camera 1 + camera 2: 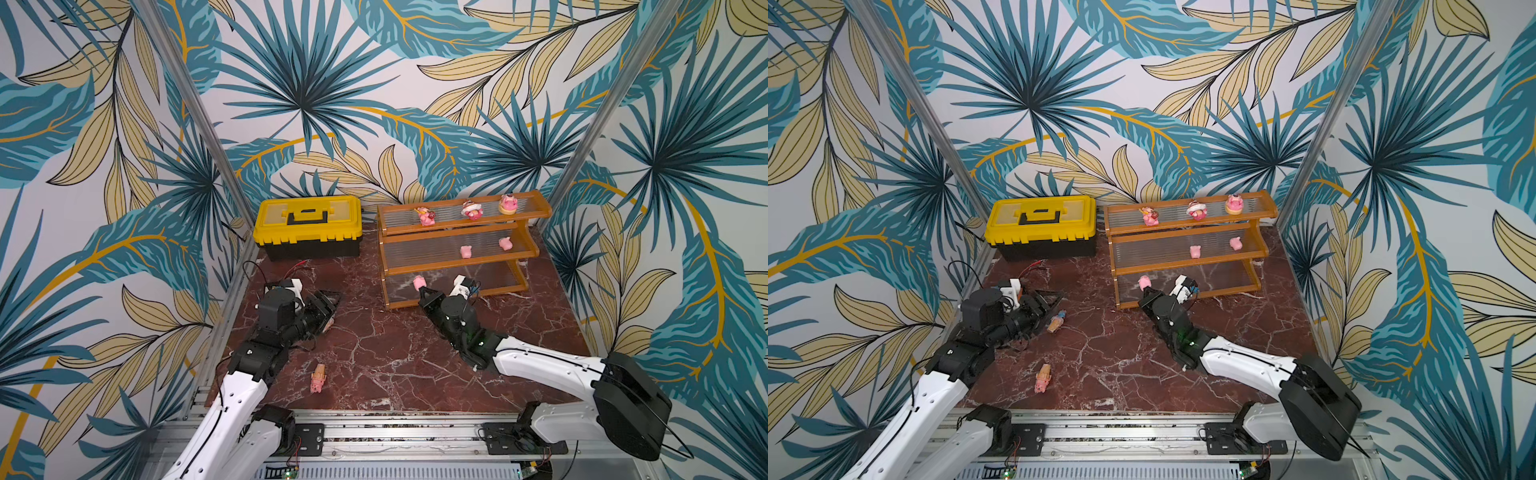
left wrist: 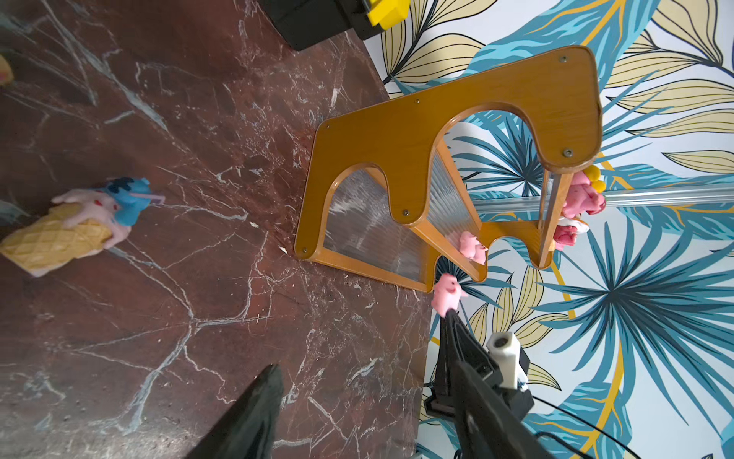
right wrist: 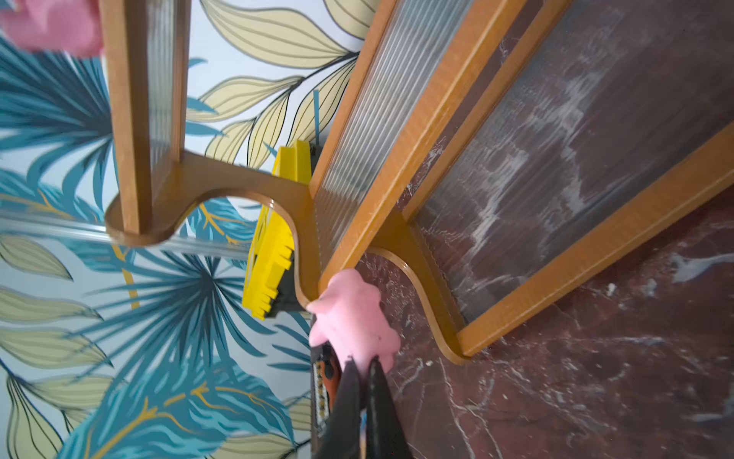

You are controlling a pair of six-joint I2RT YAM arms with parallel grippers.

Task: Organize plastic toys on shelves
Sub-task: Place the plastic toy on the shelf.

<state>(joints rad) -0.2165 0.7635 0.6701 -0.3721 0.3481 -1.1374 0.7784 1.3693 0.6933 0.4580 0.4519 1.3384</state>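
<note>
Yellow-and-black toolbox (image 1: 308, 226) far left on desk (image 1: 395, 353), lid closed, black handle flat. Desk dark red marble, white veins. Thin red wire (image 1: 297, 265) just near of toolbox. Leaf-print wallpaper (image 1: 332, 83) on three walls. Aluminium rail (image 1: 395, 420) along near edge.

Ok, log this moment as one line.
right gripper: shut on piglet, by side panel of shelves | left gripper: open, empty, near cone toy
</note>
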